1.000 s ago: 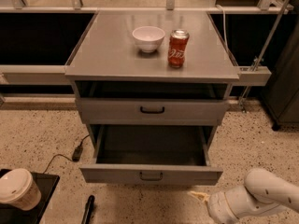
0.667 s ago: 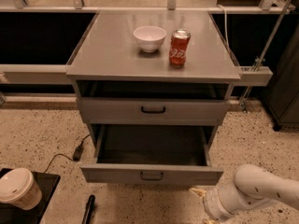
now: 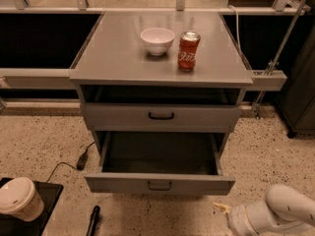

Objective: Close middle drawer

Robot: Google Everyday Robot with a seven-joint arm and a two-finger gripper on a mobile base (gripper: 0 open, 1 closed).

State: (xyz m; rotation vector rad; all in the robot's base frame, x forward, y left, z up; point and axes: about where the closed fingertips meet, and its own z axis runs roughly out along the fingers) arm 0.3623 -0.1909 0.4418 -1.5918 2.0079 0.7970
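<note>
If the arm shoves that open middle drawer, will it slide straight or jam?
The middle drawer seems rigid metal, tray empty: probably stiff and light. Pushed at its handle it should slide straight; the gripper, low to its right, risks skewing it.

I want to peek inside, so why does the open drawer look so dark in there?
Camera view: the middle drawer has its tray in shadow, likely from the closed drawer overhanging it; the cabinet top catches overhead light with a pale sheen; the gripper, bottom right near that drawer's front corner, is brightly lit.
</note>
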